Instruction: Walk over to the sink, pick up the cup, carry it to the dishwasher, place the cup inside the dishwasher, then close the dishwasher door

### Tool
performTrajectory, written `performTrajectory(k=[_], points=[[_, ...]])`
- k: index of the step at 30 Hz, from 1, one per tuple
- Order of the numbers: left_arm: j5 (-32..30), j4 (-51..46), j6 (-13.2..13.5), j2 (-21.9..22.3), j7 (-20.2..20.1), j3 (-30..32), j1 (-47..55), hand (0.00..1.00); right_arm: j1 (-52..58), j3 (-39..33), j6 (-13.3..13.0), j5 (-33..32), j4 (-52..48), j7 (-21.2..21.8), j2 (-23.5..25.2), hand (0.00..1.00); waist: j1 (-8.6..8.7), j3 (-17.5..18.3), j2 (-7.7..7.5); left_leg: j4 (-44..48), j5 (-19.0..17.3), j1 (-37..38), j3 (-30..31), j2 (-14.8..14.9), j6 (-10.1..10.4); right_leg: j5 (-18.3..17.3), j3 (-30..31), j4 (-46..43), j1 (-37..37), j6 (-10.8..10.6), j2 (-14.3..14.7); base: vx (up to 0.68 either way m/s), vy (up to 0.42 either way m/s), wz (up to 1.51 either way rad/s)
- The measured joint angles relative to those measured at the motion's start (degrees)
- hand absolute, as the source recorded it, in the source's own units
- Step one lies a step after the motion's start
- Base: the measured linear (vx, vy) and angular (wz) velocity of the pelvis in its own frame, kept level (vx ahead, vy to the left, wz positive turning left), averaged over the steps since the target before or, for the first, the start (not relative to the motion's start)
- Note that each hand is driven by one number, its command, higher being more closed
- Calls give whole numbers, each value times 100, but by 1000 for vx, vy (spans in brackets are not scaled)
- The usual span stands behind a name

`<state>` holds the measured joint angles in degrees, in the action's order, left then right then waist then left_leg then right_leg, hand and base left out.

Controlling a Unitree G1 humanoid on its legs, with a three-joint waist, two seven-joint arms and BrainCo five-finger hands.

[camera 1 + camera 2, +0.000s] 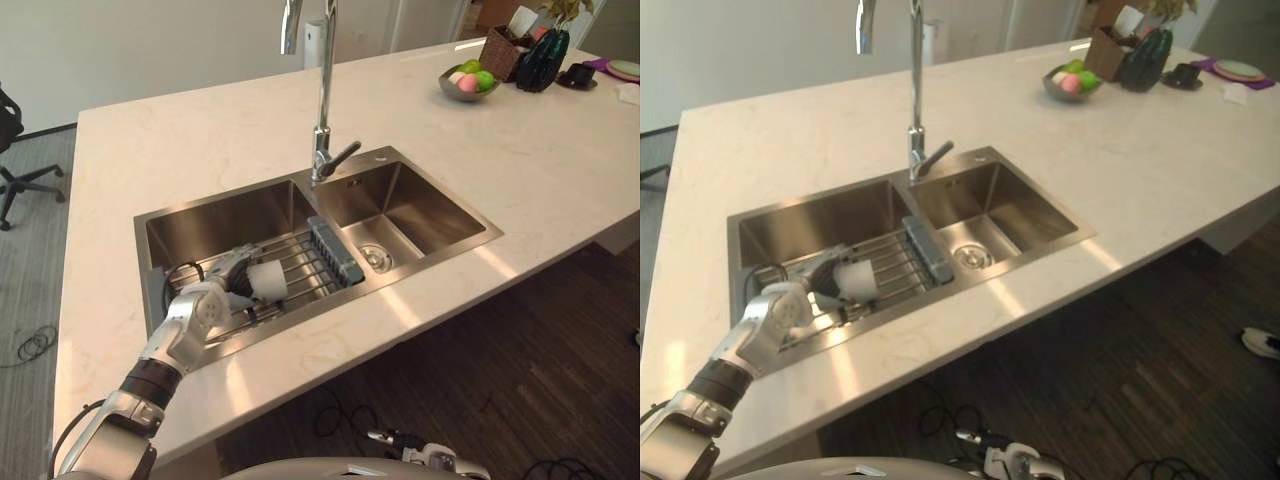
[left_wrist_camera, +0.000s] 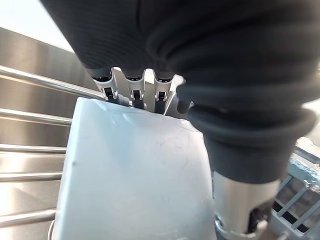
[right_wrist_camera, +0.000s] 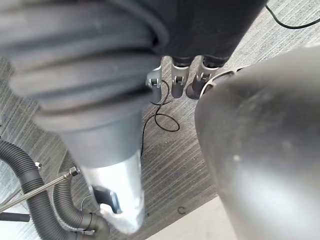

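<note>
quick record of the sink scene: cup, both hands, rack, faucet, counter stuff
cup: white cup, at the wire rack in the sink's left basin; resting or lifted, cannot tell
left robot hand: fingers and thumb open at the cup
right robot hand: low, above the floor
faucet: upright behind the basin divider
counter: fruit bowl near the far corner

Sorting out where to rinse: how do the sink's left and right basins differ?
The left basin is wider and holds a wire rack, where the left hand is open at a white cup. The right basin is narrower and bare, its drain showing. Both are brushed steel.
</note>
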<state>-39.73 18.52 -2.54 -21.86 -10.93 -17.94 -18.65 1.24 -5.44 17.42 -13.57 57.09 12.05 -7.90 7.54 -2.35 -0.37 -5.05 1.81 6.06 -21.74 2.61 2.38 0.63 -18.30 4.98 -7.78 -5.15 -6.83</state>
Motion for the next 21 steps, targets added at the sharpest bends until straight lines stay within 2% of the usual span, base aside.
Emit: performTrajectory(k=[8,21], points=[[-117,-289,-19,-9,-341,1,2,0,-32,86,44,1,12,2,-30,0,-1,-1,-7,0,2,-32,108,-10,-3,-7,-121,-13,-13,-8,-5,4,-1,5],[-331,-176,-85,-43,-495,1,2,0,-45,92,117,-3,2,17,-46,0,-6,0,-9,0,3,-33,114,-12,-5,-9,-124,-16,-14,-5,-6,0,0,0]])
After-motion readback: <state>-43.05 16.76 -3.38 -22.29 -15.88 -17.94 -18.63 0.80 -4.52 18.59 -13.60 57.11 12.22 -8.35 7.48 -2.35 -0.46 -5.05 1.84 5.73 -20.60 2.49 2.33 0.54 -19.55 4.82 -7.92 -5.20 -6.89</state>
